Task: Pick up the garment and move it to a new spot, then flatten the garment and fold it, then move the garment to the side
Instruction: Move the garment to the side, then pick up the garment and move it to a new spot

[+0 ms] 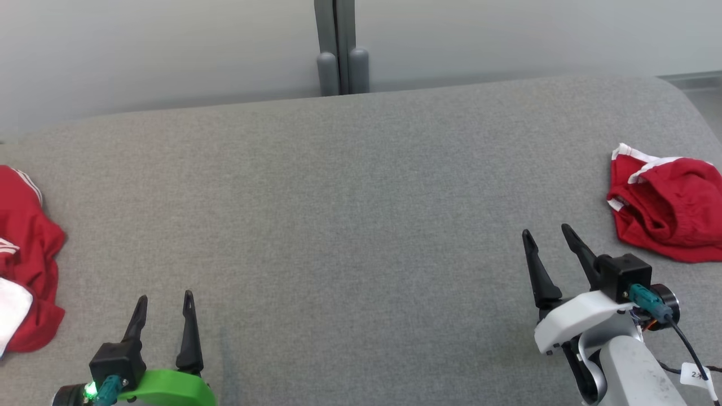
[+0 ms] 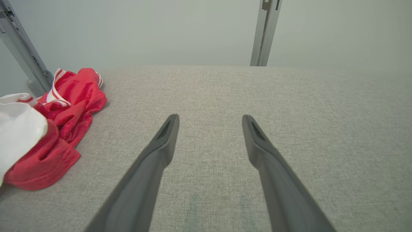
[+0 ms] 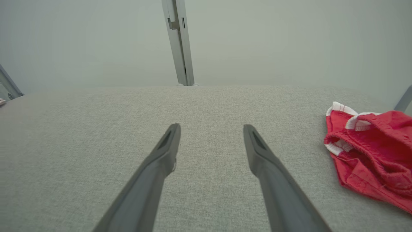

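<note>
Left gripper (image 1: 164, 297) and right gripper (image 1: 546, 230), spread and empty, sit between left garment (image 1: 28, 254) and right garment (image 1: 671, 214).

Spread right end effector (image 3: 210, 126) (over grey surface (image 3: 80, 135)), red garment (image 3: 376, 151) crumpled rightward

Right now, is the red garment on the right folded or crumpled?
Crumpled: the red garment lies bunched in uneven ridges, with no neat fold edges.

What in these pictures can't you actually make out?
Left red garment: head view, left edge cuts it off.
Right red garment: head and right wrist views, right edge cuts it off.
White cloth: left wrist view, left edge crops it.
Cable tag: head view, print too small.
</note>
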Tool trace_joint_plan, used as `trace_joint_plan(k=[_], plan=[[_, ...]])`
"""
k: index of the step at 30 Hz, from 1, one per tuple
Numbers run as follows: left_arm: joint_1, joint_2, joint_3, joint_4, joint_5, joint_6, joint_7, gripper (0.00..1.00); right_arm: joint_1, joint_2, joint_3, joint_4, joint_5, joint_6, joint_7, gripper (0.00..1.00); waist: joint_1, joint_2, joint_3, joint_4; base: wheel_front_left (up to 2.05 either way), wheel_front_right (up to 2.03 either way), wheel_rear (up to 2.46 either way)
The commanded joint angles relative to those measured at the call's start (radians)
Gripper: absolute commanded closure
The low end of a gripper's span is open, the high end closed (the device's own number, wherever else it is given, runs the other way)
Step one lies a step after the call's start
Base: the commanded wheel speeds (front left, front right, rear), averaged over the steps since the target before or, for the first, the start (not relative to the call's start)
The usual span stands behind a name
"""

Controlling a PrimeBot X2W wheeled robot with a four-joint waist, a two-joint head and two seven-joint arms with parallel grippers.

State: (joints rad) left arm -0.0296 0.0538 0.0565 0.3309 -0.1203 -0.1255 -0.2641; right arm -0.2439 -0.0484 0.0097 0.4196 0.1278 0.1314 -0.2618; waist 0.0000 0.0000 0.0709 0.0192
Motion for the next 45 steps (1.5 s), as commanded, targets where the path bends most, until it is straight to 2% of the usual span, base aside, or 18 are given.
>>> trace_joint_plan(k=[1, 7, 11, 13, 15, 17, 20, 28, 31, 36, 45], plan=[[0.022, -0.001, 0.005, 0.002, 0.004, 0.004, 0.000, 0.00, 0.022, -0.004, 0.001, -0.007, 0.011, -0.001, -0.004, 0.00, 0.0000, 0.0000, -0.026, 0.017, 0.00, 0.00, 0.00], [0.024, -0.002, -0.003, 0.016, -0.037, 0.004, 0.000, 0.00, 0.041, -0.004, 0.024, -0.007, 0.028, -0.001, -0.004, 0.00, 0.0000, 0.0000, -0.020, 0.034, 0.00, 0.00, 0.00], [0.001, -0.001, -0.001, 0.030, -0.056, 0.002, 0.000, 0.00, 0.040, -0.004, 0.041, -0.015, 0.026, -0.001, -0.004, 0.00, 0.0000, 0.0000, -0.009, 0.073, 0.00, 0.00, 0.00], [-0.016, -0.001, 0.011, 0.050, -0.079, 0.006, 0.000, 0.00, 0.040, -0.004, 0.081, -0.023, 0.037, -0.001, -0.004, 0.00, 0.0000, 0.0000, 0.008, 0.164, 0.00, 0.00, 0.00], [-0.025, -0.001, 0.018, 0.053, -0.090, 0.004, 0.000, 0.00, 0.032, -0.004, 0.097, -0.021, 0.045, -0.001, -0.004, 0.00, 0.0000, 0.0000, 0.015, 0.209, 0.00, 0.00, 0.00], [-0.028, -0.001, 0.035, 0.064, -0.089, 0.002, 0.000, 0.00, 0.020, -0.004, 0.117, -0.016, 0.046, -0.001, -0.004, 0.00, 0.0000, 0.0000, 0.024, 0.285, 0.00, 0.00, 0.00], [-0.027, -0.001, 0.052, 0.072, -0.080, 0.000, 0.000, 0.00, 0.011, -0.004, 0.133, -0.003, 0.047, -0.001, -0.004, 0.00, 0.0000, 0.0000, 0.030, 0.357, 0.00, 0.00, 0.00], [-0.019, -0.002, 0.100, 0.069, -0.145, -0.005, 0.000, 0.00, -0.015, -0.005, 0.167, 0.026, 0.048, -0.001, -0.004, 0.00, 0.0000, 0.0000, 0.049, 0.517, 0.00, 0.00, 0.00], [0.002, -0.002, 0.124, 0.070, -0.113, 0.006, 0.000, 0.00, -0.033, -0.005, 0.202, 0.039, 0.051, -0.001, -0.004, 0.00, 0.0000, 0.0000, 0.060, 0.532, 0.00, 0.00, 0.00], [-0.005, -0.002, 0.136, 0.079, -0.148, 0.005, 0.000, 0.00, -0.059, -0.006, 0.231, 0.055, 0.050, -0.002, -0.004, 0.00, 0.0000, 0.0000, 0.076, 0.537, 0.00, 0.00, 0.00], [-0.114, 0.000, 0.130, 0.144, -0.166, -0.005, 0.000, 0.00, -0.080, -0.005, 0.217, 0.023, 0.005, -0.002, -0.004, 0.00, 0.0000, 0.0000, 0.131, 0.523, 0.00, 0.00, 0.00]])
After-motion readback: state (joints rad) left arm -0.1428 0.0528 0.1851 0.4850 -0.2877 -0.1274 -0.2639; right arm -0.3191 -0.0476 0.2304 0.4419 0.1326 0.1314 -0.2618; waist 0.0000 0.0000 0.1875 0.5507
